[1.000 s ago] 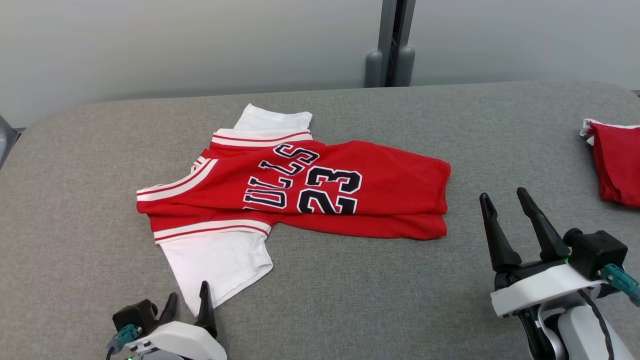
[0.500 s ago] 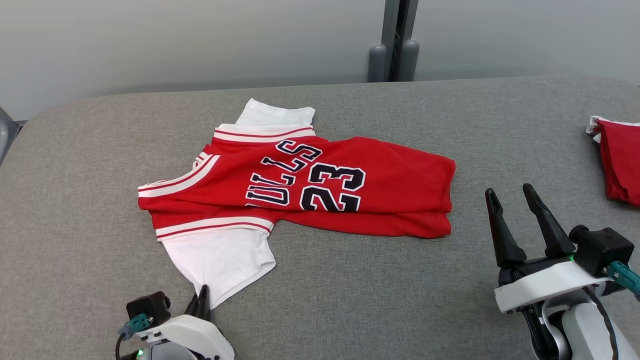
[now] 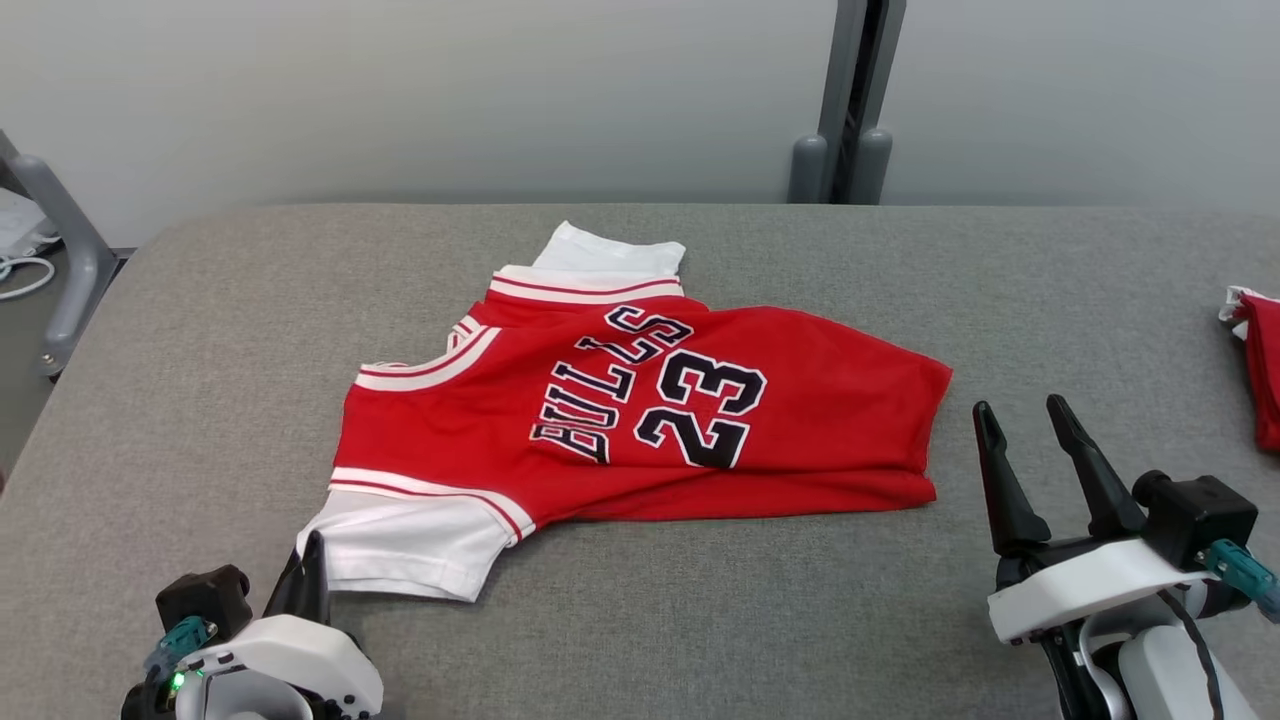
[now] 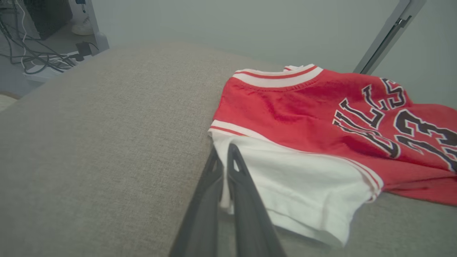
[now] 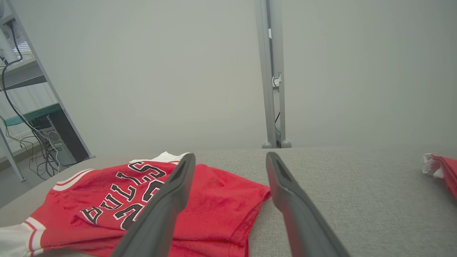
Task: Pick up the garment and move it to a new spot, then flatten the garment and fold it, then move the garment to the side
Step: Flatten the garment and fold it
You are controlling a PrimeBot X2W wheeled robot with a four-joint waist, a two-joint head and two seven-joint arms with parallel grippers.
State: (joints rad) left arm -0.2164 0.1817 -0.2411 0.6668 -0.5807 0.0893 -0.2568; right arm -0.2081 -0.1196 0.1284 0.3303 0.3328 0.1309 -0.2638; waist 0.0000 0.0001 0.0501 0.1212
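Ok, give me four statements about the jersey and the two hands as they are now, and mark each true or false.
1. The left hand is shut on the white sleeve of the jersey. True.
2. The right hand grips the jersey's hem. False: it is open, beside the jersey and clear of it.
3. The jersey's print reads BULLS 23. True.
4. Another red cloth lies at the left edge of the table. False: it lies at the right edge.
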